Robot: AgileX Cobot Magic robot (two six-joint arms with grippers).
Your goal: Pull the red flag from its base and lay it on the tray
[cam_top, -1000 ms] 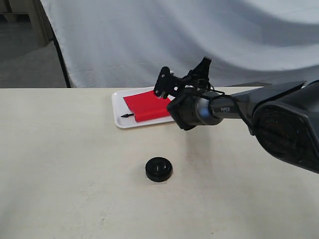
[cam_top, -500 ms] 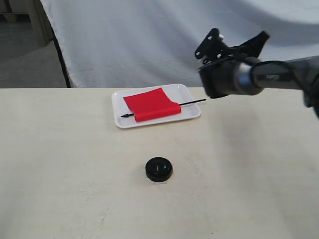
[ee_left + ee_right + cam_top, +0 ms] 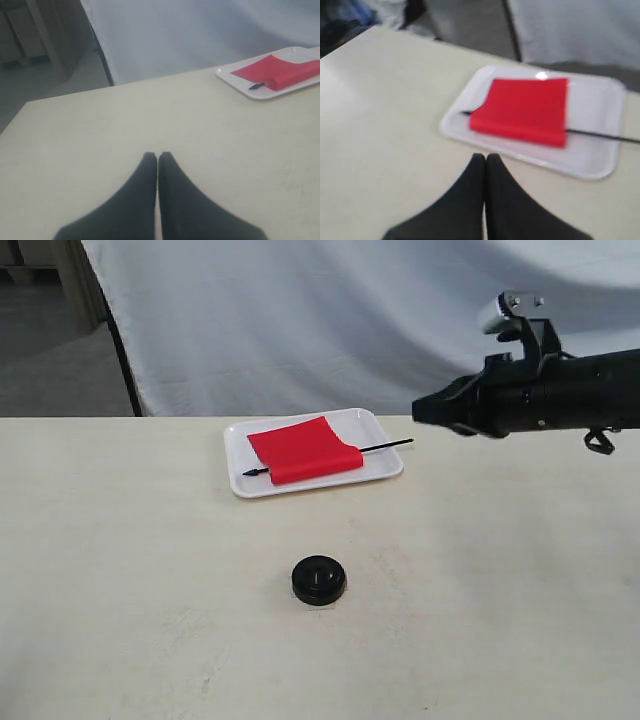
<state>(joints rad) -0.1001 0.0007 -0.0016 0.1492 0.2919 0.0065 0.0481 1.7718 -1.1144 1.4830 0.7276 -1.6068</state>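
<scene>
Lying across the tray (image 3: 380, 468), the red flag (image 3: 305, 450) sits well apart from the base (image 3: 319, 579) — I see the left gripper (image 3: 157, 159) and right gripper (image 3: 485, 161) pinched together, both empty.

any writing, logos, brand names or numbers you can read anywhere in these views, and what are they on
None can be read in any view.
The red flag is plain cloth with no print.
The tray is bare white.
The base shows no legible marking.
The right arm is dark, and no lettering can be made out on it.
The right wrist view is blurred and shows no text.
</scene>
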